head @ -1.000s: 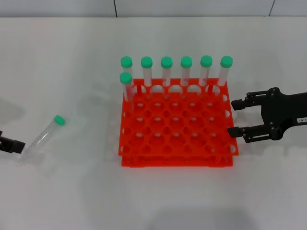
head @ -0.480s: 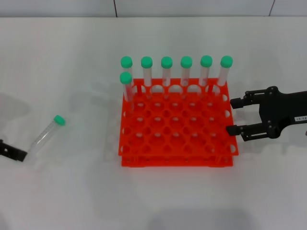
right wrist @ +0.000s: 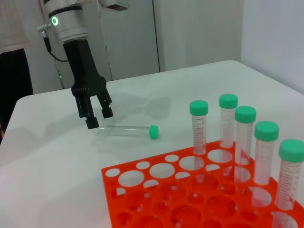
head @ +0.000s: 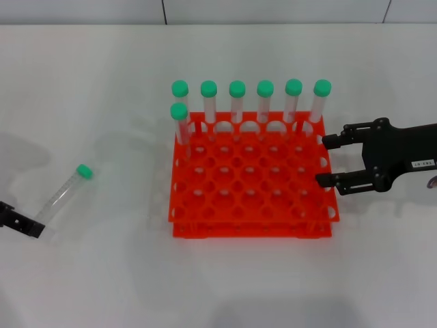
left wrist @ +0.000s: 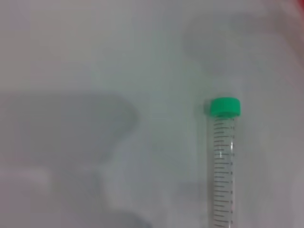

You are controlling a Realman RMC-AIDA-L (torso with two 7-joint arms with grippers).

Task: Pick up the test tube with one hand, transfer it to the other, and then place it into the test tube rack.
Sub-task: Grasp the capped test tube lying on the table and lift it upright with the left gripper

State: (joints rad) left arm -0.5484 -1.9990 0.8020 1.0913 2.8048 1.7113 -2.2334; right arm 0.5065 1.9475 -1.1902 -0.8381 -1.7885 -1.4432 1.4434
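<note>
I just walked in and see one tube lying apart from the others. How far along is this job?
Early on. Seven capped tubes already stand in the orange rack. The loose test tube lies flat on the table; the left gripper hangs open above its bottom end, not gripping it. The right gripper waits open beside the rack. Pickup, handover and placing all remain.

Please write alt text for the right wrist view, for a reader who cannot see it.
The left tool, black with fingers apart, hangs just above the clear end of a green-capped test tube lying on the white table. In front, the orange-red test tube rack holds five upright green-capped tubes in view.
</note>
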